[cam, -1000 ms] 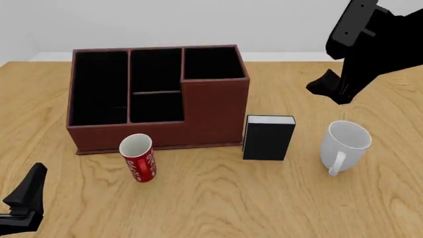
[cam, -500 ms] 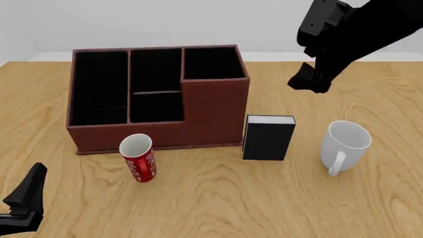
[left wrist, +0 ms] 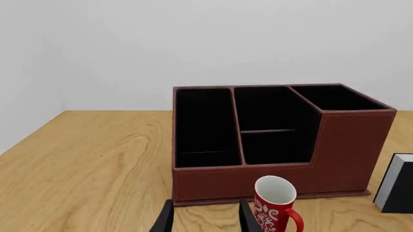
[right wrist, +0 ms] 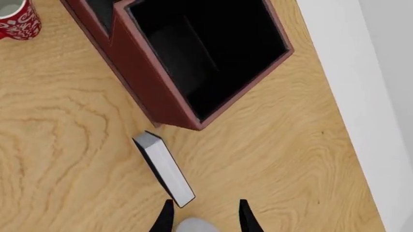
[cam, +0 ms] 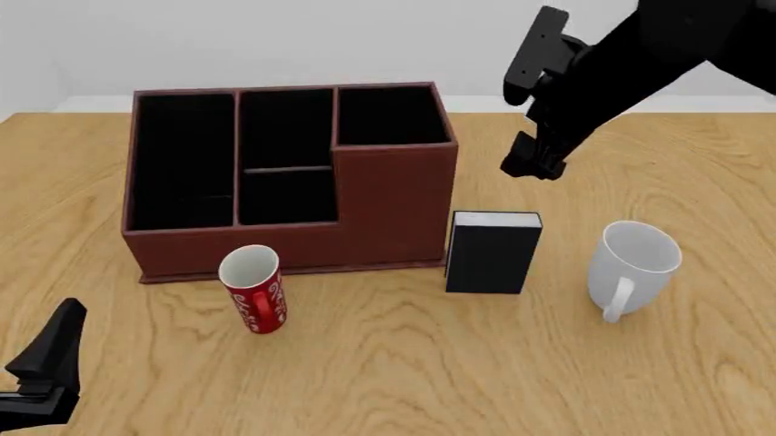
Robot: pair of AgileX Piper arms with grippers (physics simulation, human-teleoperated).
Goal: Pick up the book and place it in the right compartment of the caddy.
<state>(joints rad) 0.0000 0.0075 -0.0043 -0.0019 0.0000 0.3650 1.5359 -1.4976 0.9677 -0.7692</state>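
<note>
The book (cam: 492, 252) stands upright on the table just right of the caddy (cam: 291, 245); it is black with white page edges on top. From above it shows as a narrow white strip, the book (right wrist: 164, 169). My right gripper (cam: 532, 165) hovers open above and slightly behind the book; in its wrist view the right gripper (right wrist: 205, 220) holds nothing. The right compartment (cam: 391, 116) is empty, and the wrist view looks down into that right compartment (right wrist: 206, 53). My left gripper (cam: 43, 368) rests open low at the near left. In its own view the left gripper (left wrist: 205, 221) faces the caddy (left wrist: 213, 181).
A red mug (cam: 253, 288) stands upright in front of the caddy's near wall. A white mug (cam: 634, 266) stands to the right of the book. The caddy's long left section (cam: 182, 159) and two small middle sections hold nothing.
My right arm has swung left and lower, from the far right toward a spot above the book. The left arm, book and mugs have not moved.
</note>
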